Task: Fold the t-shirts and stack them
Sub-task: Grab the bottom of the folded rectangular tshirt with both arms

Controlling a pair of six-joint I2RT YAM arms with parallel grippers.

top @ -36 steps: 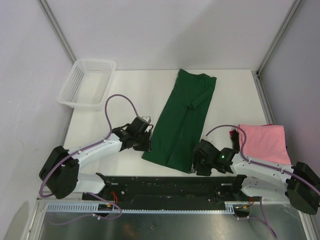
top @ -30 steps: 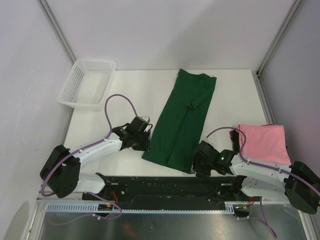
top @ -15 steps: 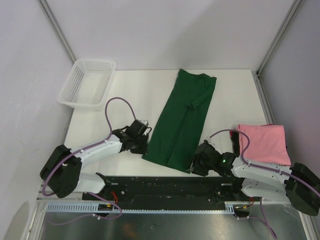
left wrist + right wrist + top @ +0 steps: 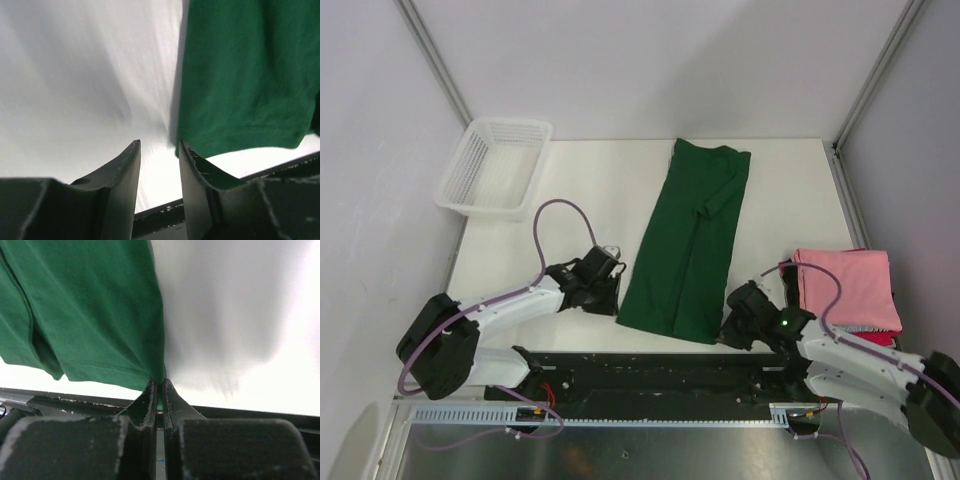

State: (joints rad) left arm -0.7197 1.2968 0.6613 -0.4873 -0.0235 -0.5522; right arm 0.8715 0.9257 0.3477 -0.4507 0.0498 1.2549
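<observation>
Basket [image 4: 510, 122] sits apart; right end effector [image 4: 158, 385] pinches green t-shirt [image 4: 685, 240], left end effector [image 4: 159, 147] gapes.

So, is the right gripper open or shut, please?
Shut: the right gripper pinches the near corner of the green shirt, with no gap between its jaws.

White arms [image 4: 505, 305] with black joints [image 4: 438, 350], purple cables [image 4: 557, 202].

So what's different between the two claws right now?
The left gripper is open, fingers apart with bare table between them; the right gripper is shut, pinching the hem of the green t-shirt. The left sits beside the shirt's near left corner, not gripping it; the right holds the near right corner. Both are low at the shirt's near edge.
</observation>
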